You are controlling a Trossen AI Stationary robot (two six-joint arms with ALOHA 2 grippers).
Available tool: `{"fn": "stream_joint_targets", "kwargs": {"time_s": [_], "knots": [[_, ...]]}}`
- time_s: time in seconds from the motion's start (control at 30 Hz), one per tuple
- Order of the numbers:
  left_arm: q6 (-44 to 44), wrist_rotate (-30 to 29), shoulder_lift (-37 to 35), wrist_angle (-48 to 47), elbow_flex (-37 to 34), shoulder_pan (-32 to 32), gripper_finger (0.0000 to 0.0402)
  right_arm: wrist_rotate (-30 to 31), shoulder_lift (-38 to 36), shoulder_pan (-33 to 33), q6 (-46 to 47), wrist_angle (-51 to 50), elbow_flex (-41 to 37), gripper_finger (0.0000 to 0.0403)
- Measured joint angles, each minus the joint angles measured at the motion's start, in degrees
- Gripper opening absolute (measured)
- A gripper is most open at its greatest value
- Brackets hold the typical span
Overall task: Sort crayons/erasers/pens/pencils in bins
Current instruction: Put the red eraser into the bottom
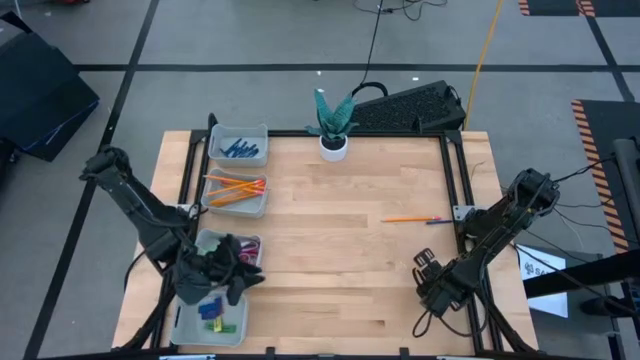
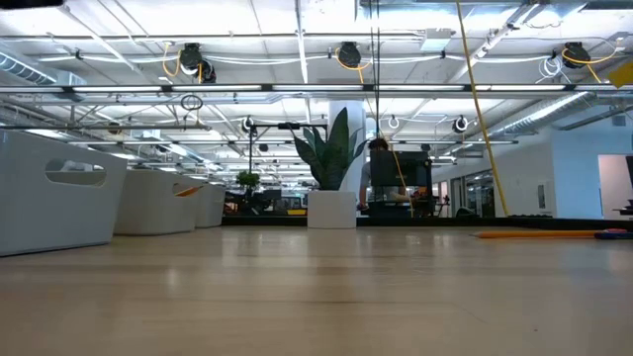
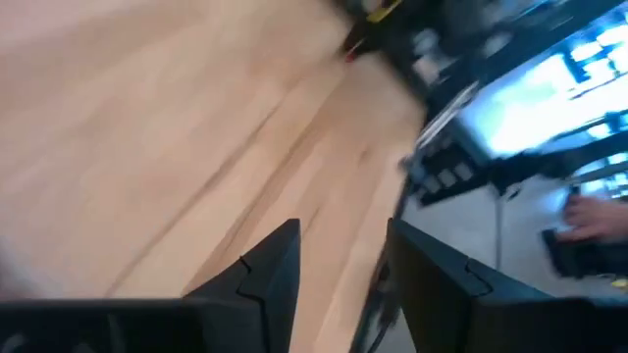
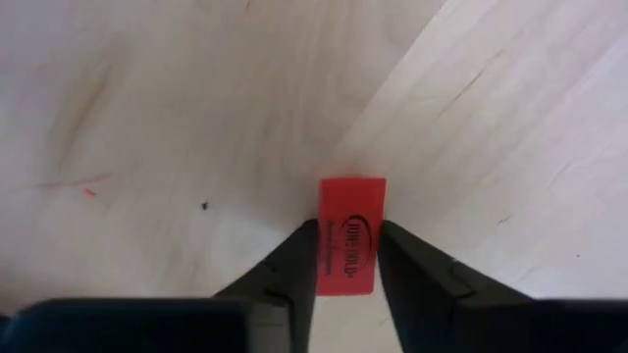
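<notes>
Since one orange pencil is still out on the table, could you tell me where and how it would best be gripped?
Grip the pencil near its middle, coming straight down from above, fingers closing across its thin width. It lies flat on the bare table, running left to right, so both long sides look free.

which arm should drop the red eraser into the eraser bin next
Right. The right gripper has its jaws shut on the red eraser. The left gripper, jaws open and empty, sits by the eraser bin, so it may have to clear first.

Potted plant [image 1: 333,125] – black case behind
</notes>
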Motion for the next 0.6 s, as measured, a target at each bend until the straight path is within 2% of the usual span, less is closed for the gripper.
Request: {"fn": "stream_joint_targets", "kwargs": {"time_s": [0.17,0.27,0.37,0.47,0.6], "knots": [[10.4,-0.3,0.0,10.1,0.0,3.9,0.0175,0.5,0.1,-0.1,0.0,-0.1,1.1,0.0056],[15.2,-0.2,0.0,13.1,0.0,6.6,0.0202,0.4,0.5,-0.9,-0.1,-1.8,3.6,0.0049],[19.2,0.3,0.0,15.1,0.0,9.1,0.0230,5.7,0.4,-2.6,1.1,0.1,9.1,0.0052],[22.0,2.6,0.2,17.6,0.0,12.1,0.0251,11.9,0.5,-3.8,0.1,-3.7,14.9,0.0054],[19.6,3.7,0.2,21.0,0.0,15.7,0.0263,23.0,0.2,-7.4,-2.1,-0.2,24.5,0.0052]]}}
